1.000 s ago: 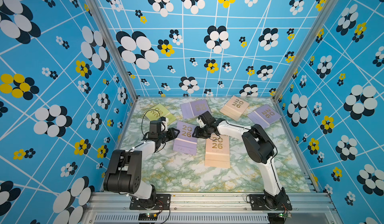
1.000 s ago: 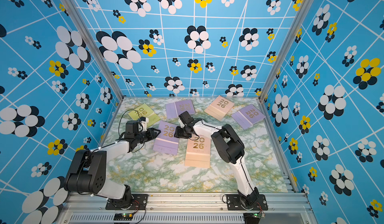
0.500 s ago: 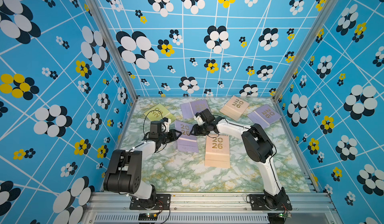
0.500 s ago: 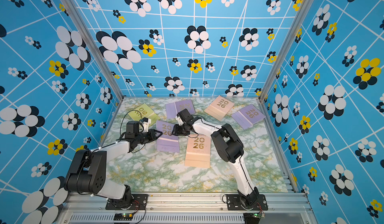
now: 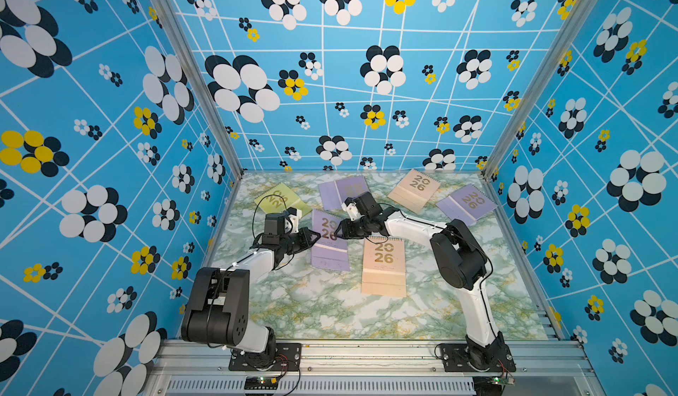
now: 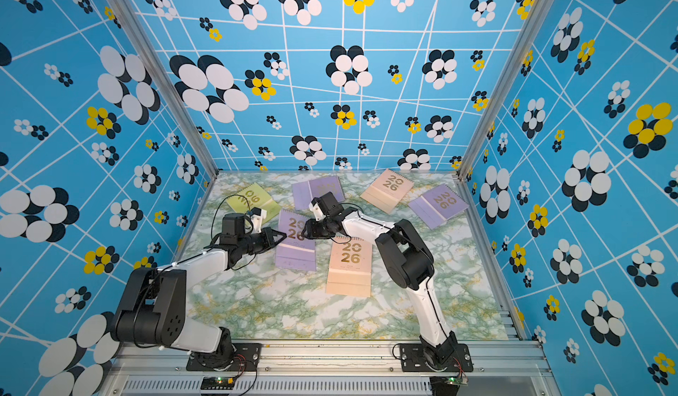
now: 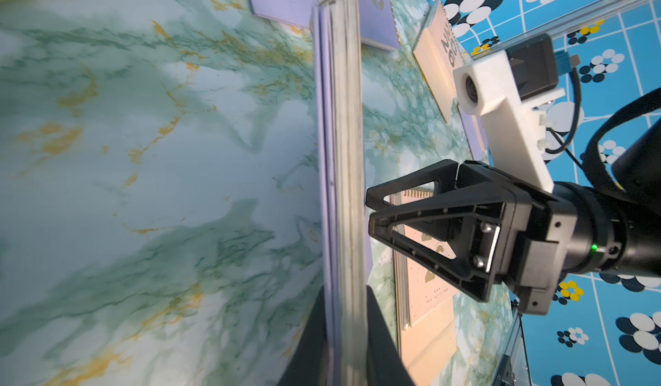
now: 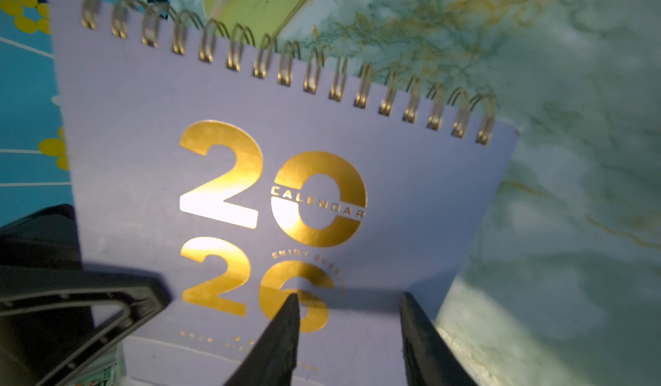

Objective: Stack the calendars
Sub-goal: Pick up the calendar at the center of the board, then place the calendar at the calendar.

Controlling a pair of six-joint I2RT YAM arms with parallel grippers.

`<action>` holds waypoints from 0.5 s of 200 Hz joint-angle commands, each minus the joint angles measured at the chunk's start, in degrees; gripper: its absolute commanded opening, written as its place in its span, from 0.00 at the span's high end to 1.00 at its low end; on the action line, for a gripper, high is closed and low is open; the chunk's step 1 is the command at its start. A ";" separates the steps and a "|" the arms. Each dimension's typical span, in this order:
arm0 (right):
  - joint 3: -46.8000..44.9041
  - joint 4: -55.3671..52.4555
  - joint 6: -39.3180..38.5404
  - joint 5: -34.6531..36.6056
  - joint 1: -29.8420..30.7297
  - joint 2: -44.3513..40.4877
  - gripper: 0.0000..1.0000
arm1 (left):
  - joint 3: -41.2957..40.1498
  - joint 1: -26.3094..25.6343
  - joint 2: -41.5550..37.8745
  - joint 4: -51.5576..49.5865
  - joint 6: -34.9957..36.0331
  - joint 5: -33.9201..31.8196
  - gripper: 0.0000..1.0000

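In both top views my left hand meets the left edge of the lilac calendar, mid-worktop. My right hand sits at its right edge, just beside a peach calendar.

Left wrist view: my left hand is pinching the lilac calendar, a thick sheaf of pages seen edge-on over green-veined marble.

Right wrist view: my right hand is spread over the matte cover, which carries a gold-foil "2026" and a gold wire spiral.
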 commanded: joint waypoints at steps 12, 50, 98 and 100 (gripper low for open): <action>-7.20 6.61 1.53 -3.42 -3.52 -9.83 0.50 | 1.22 1.21 -4.43 5.34 -0.48 6.74 1.00; -15.58 11.93 0.38 -5.96 -6.47 -19.86 0.47 | -1.88 2.81 -6.49 22.18 -11.00 13.82 1.00; -23.67 26.09 4.45 -14.98 -9.97 -24.71 0.44 | -5.06 4.36 1.37 49.86 -28.50 20.46 1.00; -23.68 26.19 4.39 -15.14 -10.02 -24.75 0.45 | -5.08 4.33 1.79 51.28 -29.00 20.49 1.00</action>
